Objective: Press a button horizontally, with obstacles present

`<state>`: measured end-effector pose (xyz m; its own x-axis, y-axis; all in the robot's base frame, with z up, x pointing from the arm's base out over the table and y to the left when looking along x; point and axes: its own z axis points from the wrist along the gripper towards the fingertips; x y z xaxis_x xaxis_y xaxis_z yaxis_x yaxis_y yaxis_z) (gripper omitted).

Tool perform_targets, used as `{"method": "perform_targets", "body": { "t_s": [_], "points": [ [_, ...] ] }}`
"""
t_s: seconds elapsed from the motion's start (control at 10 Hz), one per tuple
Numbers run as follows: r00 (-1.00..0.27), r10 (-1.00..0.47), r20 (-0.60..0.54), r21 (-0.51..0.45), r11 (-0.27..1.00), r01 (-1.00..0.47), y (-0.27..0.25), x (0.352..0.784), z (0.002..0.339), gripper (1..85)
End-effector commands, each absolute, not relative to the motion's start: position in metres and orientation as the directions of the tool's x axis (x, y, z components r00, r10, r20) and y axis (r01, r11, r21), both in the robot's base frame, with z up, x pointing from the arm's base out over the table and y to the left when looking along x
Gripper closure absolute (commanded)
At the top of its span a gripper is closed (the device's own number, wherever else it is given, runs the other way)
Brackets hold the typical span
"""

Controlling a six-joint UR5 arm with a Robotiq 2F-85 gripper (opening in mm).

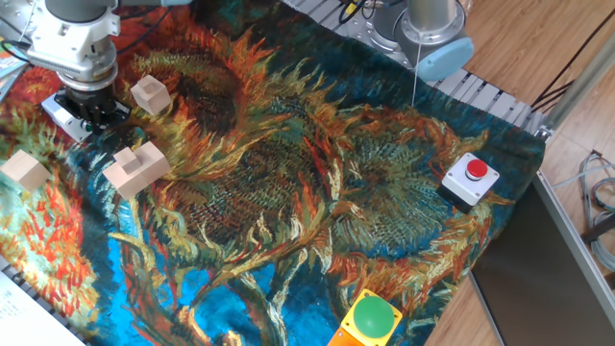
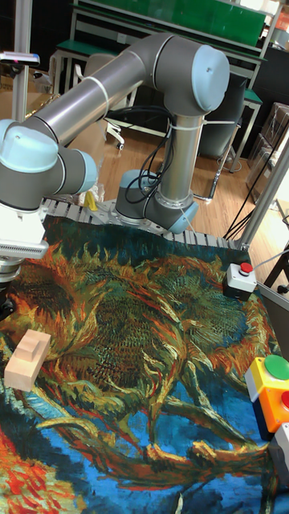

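The black two-finger gripper (image 1: pixel 92 108) sits low over the sunflower-print cloth (image 1: pixel 288 192), w/ the small white button box w/ grey sides (image 1: pixel 55 114) peeking out just beside it on the camera-left side. It looks touching or nearly so; can't tell which. The green button itself is hidden behind the fingers, so contact can't be confirmed. Finger state: can't tell, no gap or closure visible in either view.

Obstacles ring the gripper closely. One small pale wood cube (image 1: pixel 151 94) is just beside it on the far-right side. The larger notched wood block (image 1: pixel 136 168) is near, toward the camera. The second small wood cube (image 1: pixel 26 170) is toward the camera and left, a bit further off.

Judgement: this is the press step, approx. at or close to contact. To do it well, keep the travel purely horizontal, along the button's axis, slow and short. Don't swing the wrist, since the far cube & notched block leave little margin. The box looks light and may slide on the cloth, so push square, not glancing. Back out along the same line.
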<state>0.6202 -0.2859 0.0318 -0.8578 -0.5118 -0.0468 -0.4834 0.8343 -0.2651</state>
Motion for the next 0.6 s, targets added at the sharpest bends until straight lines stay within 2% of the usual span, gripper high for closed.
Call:
{"method": "perform_targets", "body": {
  "t_s": [0.0,0.5],
  "points": [
    [-0.856,-0.513,-0.058,-0.274,0.833,-0.481,-0.2883,0.6243,0.0324,74.3],
    [-0.841,-0.54,-0.029,-0.3,0.807,-0.508,-0.2962,0.6277,0.0276,75.0]
  ]
}}
